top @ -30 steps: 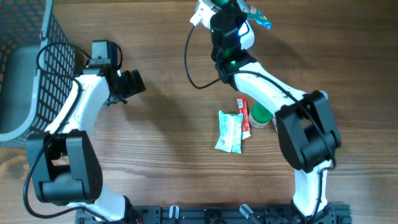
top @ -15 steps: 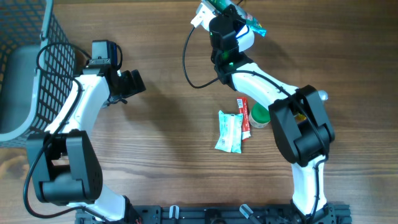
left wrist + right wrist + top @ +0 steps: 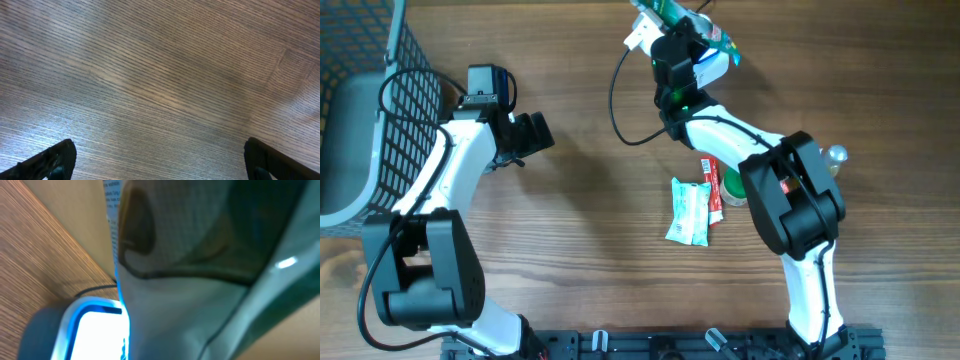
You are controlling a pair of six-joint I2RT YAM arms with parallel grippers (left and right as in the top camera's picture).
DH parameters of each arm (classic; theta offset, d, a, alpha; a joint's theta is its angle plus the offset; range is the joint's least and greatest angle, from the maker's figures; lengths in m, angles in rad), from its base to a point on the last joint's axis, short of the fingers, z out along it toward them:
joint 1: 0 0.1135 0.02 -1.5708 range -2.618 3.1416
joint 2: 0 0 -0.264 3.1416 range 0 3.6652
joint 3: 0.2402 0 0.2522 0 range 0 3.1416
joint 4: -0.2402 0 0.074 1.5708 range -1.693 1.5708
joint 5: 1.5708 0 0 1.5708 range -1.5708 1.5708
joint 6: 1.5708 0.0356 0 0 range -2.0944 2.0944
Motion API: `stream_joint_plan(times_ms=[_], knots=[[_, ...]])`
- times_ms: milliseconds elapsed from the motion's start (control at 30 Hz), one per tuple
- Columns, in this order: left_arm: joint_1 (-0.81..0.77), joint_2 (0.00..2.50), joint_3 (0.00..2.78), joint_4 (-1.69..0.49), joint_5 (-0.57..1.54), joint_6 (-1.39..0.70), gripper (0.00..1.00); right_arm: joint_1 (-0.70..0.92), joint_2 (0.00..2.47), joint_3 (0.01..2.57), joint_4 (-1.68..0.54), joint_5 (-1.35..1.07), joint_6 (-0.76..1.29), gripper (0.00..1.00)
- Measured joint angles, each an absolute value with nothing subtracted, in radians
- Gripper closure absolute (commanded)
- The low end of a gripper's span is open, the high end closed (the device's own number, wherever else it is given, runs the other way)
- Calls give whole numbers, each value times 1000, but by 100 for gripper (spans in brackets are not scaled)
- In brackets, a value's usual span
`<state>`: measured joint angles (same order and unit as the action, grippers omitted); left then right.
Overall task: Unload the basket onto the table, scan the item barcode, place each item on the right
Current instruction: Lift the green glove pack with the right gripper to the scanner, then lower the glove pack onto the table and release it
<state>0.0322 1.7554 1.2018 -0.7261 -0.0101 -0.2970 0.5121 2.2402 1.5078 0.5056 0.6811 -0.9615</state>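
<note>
1. Your right hand [image 3: 686, 32] is clamped on the green packet [image 3: 723, 47]. In the wrist view the packet [image 3: 210, 265] fills nearly the whole frame, so it sits right at the fingers. The fingers themselves are hidden behind it.
2. Packet axis: in the overhead view the wrapper sticks out past both sides of the hand, so its long axis runs across the grip. I can't tell which face carries the barcode; the print along one edge is too blurred to read.
3. The key relation is packet to scanner [image 3: 85, 330]. Its lit blue-white window shows just under the packet's lower edge, below and to one side of the hand. Packet and window are close. I can't tell whether they touch.
4. In the overhead view the scanner's white body [image 3: 642, 28] lies just beside the hand on its outboard side, and its cable [image 3: 616, 100] trails back over the worktop [image 3: 590, 230].
5. My read: the next move is to move the packet away from that window and set it down on the table. The right arm owns it.
6. Your left hand [image 3: 534, 133] is spread wide and empty, well apart from the scanner, with only bare wood under it. It is not the nearer arm.
7. Further out from the right hand, back toward its base, a pale packet [image 3: 688, 212] and a red packet [image 3: 712, 186] lie waiting.
</note>
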Motion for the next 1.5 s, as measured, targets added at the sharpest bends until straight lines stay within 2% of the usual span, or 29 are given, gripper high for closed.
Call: stream_joint_plan(times_ms=[167, 400, 600, 733, 833, 967, 1133, 1300, 1400, 1467, 1500], knots=[[32, 1755, 1202, -726, -10, -297, 0, 539, 2240, 1508, 477, 682, -851, 96], [32, 1755, 1202, -726, -10, -297, 0, 554, 2240, 1508, 228, 658, -611, 96], [32, 1755, 1202, -726, -10, -297, 0, 535, 2234, 1508, 223, 655, -608, 96], [32, 1755, 1202, -726, -10, -297, 0, 544, 2111, 1507, 126, 632, -567, 96], [32, 1755, 1202, -726, -10, -297, 0, 551, 1946, 1509, -52, 519, -439, 96], [32, 1755, 1202, -726, -10, -297, 0, 552, 1766, 1517, -315, 249, -156, 95], [32, 1755, 1202, -726, -10, -297, 0, 555, 1757, 1501, -620, -128, 202, 95], [32, 1755, 1202, -726, -10, -297, 0, 563, 1760, 1403, -709, -246, 396, 94], [32, 1755, 1202, -726, -10, -297, 0, 567, 1761, 1348, -707, -265, 466, 87], [32, 1755, 1202, -726, -10, -297, 0, 567, 1764, 1323, -710, -270, 495, 69], [32, 1755, 1202, -726, -10, -297, 0, 567, 1764, 1318, -710, -270, 509, 63]])
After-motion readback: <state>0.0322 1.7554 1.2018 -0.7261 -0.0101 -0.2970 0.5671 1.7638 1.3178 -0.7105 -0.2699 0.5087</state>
